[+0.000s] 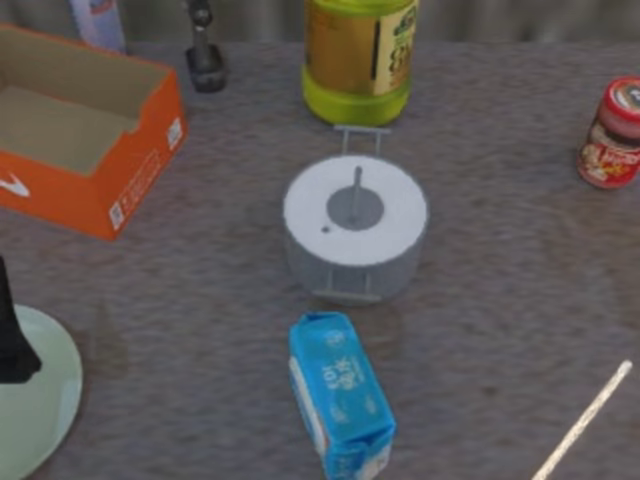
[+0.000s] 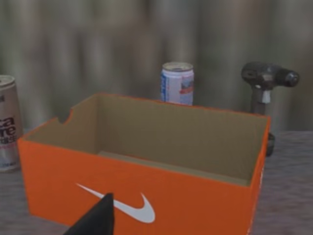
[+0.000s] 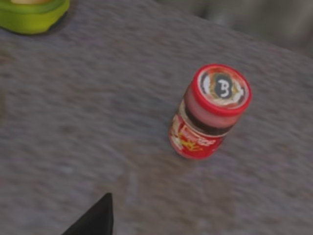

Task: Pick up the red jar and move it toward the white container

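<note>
The red jar (image 1: 612,132) stands upright near the table's right edge; its red lid and printed label also show in the right wrist view (image 3: 209,113). The white container (image 1: 355,228) sits mid-table, well to the jar's left. My right gripper (image 3: 139,230) hovers short of the jar, apart from it, open and holding nothing; one dark fingertip (image 3: 100,218) shows. It is out of the top view. My left gripper (image 2: 200,230) stays parked at the lower left, open, facing the orange shoebox (image 2: 146,196).
A large yellow-green bottle (image 1: 360,55) stands behind the container, and a blue-and-white carton (image 1: 340,395) lies in front of it. The orange shoebox (image 1: 85,135) fills the back left, with a drill (image 1: 203,50) and cans (image 2: 177,83) behind it. A pale round base (image 1: 35,395) sits at lower left.
</note>
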Controlling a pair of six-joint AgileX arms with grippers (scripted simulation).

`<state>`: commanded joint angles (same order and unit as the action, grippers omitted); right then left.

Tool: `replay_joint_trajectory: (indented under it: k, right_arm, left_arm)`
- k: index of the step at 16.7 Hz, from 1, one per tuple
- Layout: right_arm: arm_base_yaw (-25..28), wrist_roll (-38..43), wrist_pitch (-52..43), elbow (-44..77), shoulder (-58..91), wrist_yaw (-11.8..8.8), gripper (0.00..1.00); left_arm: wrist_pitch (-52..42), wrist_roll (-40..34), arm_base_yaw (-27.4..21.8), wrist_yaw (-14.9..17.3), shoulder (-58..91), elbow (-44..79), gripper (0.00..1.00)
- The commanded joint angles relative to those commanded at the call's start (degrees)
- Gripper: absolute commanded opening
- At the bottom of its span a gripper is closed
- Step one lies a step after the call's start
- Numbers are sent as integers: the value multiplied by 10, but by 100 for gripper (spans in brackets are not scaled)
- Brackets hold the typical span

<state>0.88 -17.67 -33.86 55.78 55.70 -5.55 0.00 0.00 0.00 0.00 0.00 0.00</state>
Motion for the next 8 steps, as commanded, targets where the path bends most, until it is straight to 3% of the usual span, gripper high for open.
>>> replay_joint_trajectory:
  k: [8]
  right_arm:
    - [-18, -158, -279, 482, 467, -18, 100]
  left_arm:
    - [0, 0, 0, 0, 0, 0, 100]
